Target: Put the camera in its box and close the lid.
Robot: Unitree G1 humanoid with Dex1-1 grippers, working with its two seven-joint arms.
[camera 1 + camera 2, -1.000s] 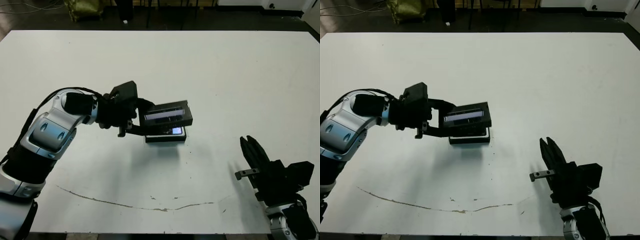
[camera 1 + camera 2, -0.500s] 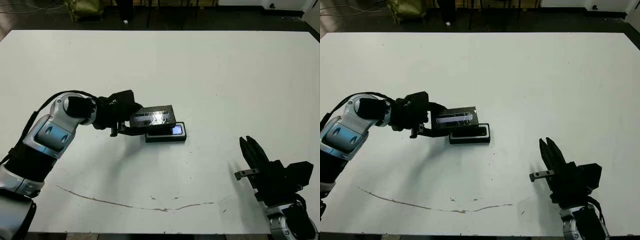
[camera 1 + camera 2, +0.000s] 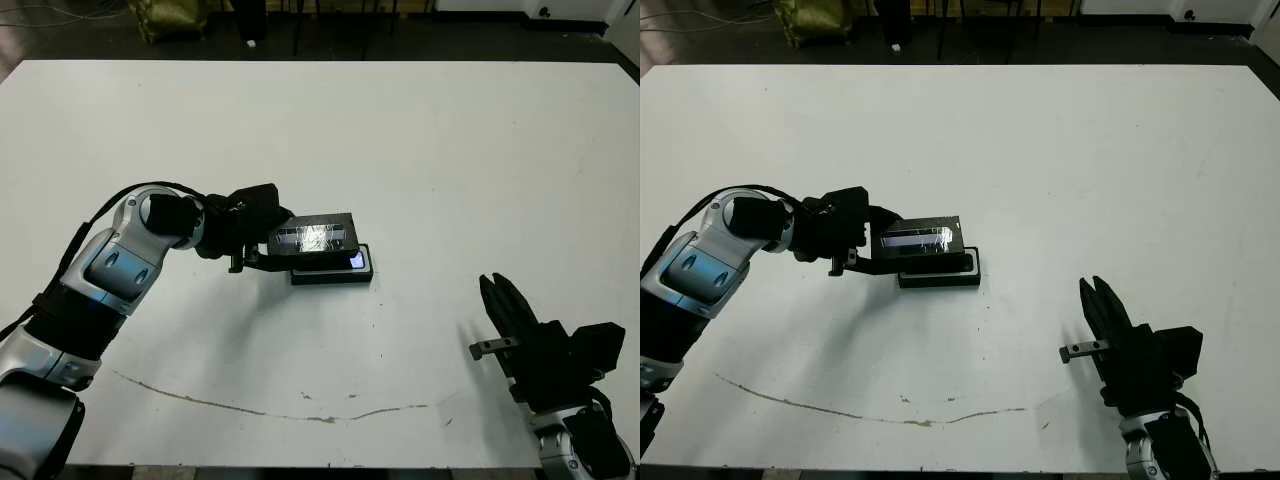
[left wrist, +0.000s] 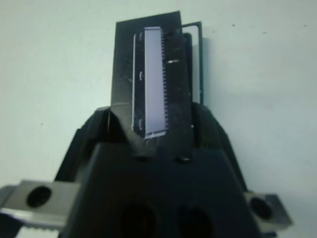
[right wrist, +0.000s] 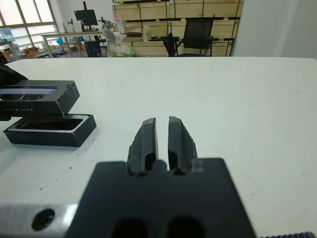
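The lid (image 3: 316, 237) sits a little left of the frame's centre in the head views, and you are holding it in the left gripper (image 3: 268, 243), whose fingers are clamped on its left end. Its long axis runs left to right across the picture, silvery strip facing up, and its free end points toward the right edge. It lies nearly level, just above the box (image 3: 333, 270) and shifted to the left, so the box's right end and front wall stick out from under it. You cannot see whether lid and box touch. The box rests on the white table (image 3: 450, 170) with its long axis also left to right, parallel to the lid. From the right wrist view, the box's interior (image 5: 47, 124) looks dark; the camera cannot be made out there.

Compared with a second ago, you have brought the lid down from a raised, tilted pose to this flatter one close over the box. Half a second ago it sat further left; it now covers more of the box.

Your right gripper (image 3: 507, 305) stands at the lower right, well apart from the box, fingers pressed together on nothing, unmoved across the frames.
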